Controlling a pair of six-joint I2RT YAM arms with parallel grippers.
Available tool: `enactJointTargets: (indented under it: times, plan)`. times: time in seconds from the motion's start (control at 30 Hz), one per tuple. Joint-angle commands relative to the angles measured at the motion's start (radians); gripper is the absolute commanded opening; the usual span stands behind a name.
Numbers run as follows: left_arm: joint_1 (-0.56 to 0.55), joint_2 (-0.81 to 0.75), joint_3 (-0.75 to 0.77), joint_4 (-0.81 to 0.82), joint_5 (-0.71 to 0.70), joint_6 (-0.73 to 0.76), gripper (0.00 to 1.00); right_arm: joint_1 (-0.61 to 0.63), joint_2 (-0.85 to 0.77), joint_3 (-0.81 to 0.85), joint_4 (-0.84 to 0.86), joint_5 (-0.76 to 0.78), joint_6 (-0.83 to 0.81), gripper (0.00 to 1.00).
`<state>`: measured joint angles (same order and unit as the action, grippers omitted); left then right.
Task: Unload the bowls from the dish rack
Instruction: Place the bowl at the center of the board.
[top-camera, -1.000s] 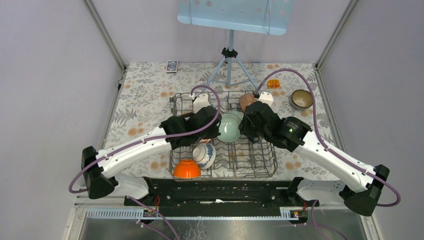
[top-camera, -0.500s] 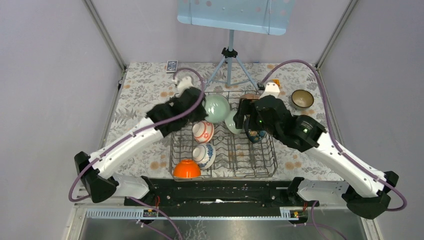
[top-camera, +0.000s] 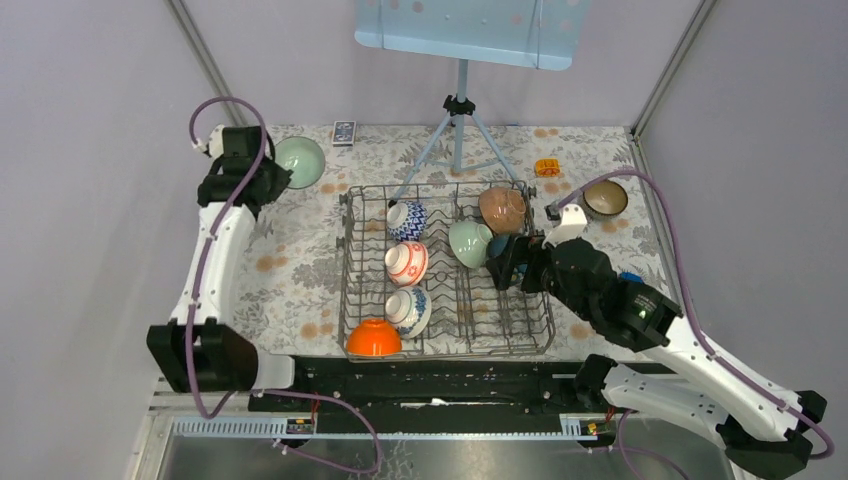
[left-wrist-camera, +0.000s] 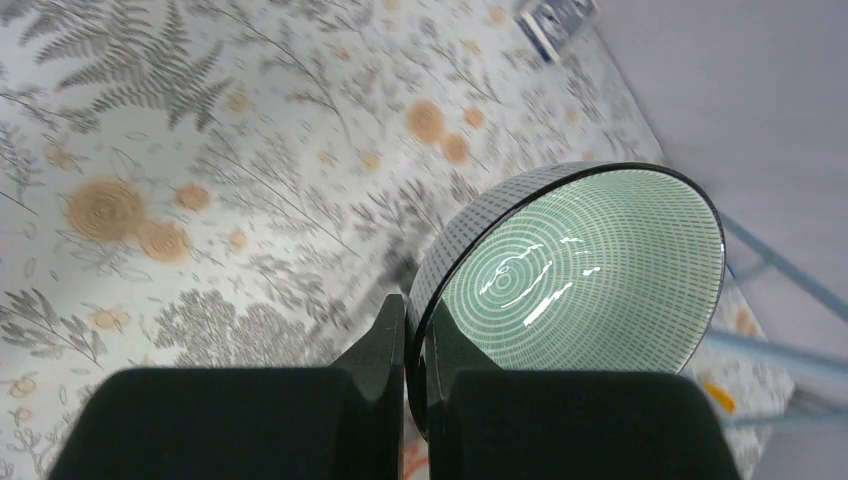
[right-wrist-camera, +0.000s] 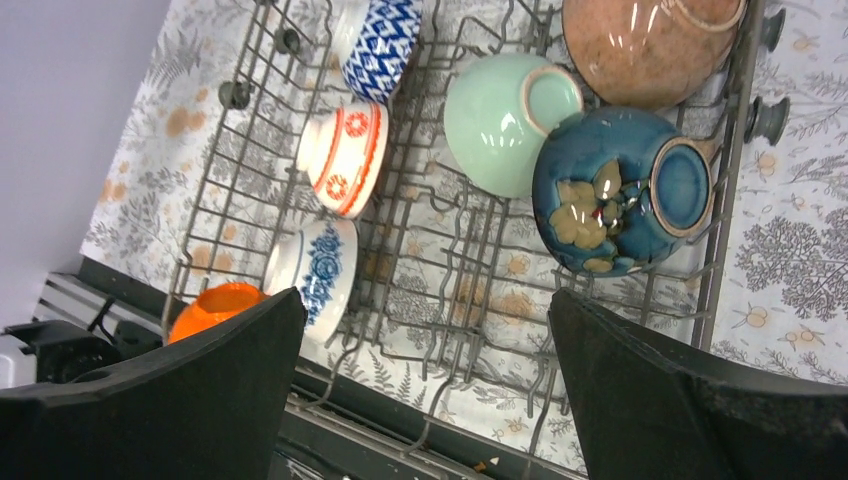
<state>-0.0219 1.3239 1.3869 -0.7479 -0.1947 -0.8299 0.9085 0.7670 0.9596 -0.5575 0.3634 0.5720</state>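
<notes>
Over the far left corner of the table (top-camera: 290, 250), the left gripper (left-wrist-camera: 415, 330) pinches the rim of a pale green bowl (left-wrist-camera: 580, 270), which it should, I think, lower level before releasing, while over the right part of the dish rack (top-camera: 347, 262) the right gripper (right-wrist-camera: 425, 300) hangs wide open above a dark blue bowl (right-wrist-camera: 610, 195).

**Rack open near-right, crowded left and far-right**

The dish rack (top-camera: 515, 325) shows bare tines across its near-right part, below the spread right gripper (right-wrist-camera: 425, 300). Four bowls line its left side: blue-and-white bowl (top-camera: 407, 220), red-and-white bowl (top-camera: 407, 263), floral blue bowl (top-camera: 410, 310), orange bowl (top-camera: 374, 338). Its far-right corner is packed with the pale green bowl (top-camera: 468, 243), pinkish-brown bowl (top-camera: 502, 208) and dark blue bowl (right-wrist-camera: 620, 190). Its far edge is straddled by tripod legs (top-camera: 428, 150). The left gripper (left-wrist-camera: 413, 330), clamping a green-lined bowl (left-wrist-camera: 580, 270), fills the table's (top-camera: 290, 260) far-left corner.
</notes>
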Motion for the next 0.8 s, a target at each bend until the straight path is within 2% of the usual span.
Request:
enactJointTargets:
  times: [0.0, 0.33, 0.53, 0.77]
  plan:
    - [0.105, 0.122, 0.007, 0.126, 0.091, -0.011, 0.0, -0.005, -0.05, -0.076, 0.088, -0.038, -0.009, 1.0]
    - [0.149, 0.451, 0.124, 0.212, 0.115, -0.028, 0.0, -0.005, -0.109, -0.145, 0.083, -0.042, -0.033, 1.0]
    - [0.152, 0.57, 0.185, 0.29, 0.149, -0.029, 0.0, -0.005, -0.101, -0.137, 0.083, -0.031, -0.043, 1.0]
    - [0.15, 0.7, 0.252, 0.296, 0.236, -0.021, 0.0, -0.006, -0.083, -0.136, 0.096, -0.03, -0.045, 1.0]
